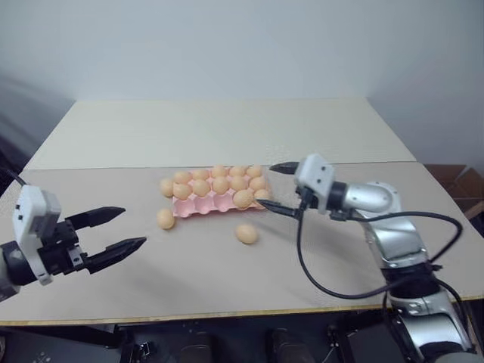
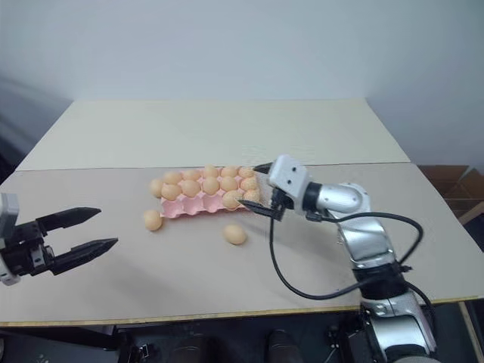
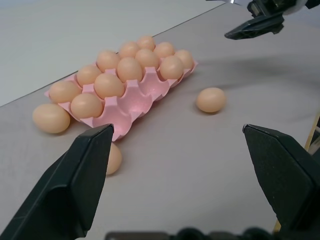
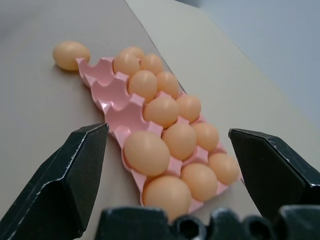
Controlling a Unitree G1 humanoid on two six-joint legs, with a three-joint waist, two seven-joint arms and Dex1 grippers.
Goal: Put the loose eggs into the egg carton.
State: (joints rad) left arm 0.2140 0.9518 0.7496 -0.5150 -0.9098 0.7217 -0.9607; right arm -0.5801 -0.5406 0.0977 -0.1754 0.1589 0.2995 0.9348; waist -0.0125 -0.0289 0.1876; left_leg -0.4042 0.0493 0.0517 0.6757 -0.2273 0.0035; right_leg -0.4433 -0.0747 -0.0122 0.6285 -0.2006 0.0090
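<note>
Jaws: L gripper (image 1: 125,230) wide open, empty; R gripper (image 1: 277,188) wide open, empty, at egg carton (image 1: 203,205) right end.
Loose eggs: 3 on table (image 1: 227,280), nearest (image 1: 246,234).

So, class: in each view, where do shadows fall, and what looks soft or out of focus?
Left eye view: even, dim light; a faint shadow under the loose egg on the table. Left wrist view: the near black fingers look soft, the carton sharper, a soft shadow beneath the right gripper. Right wrist view: near eggs sharp, background hazy.
</note>
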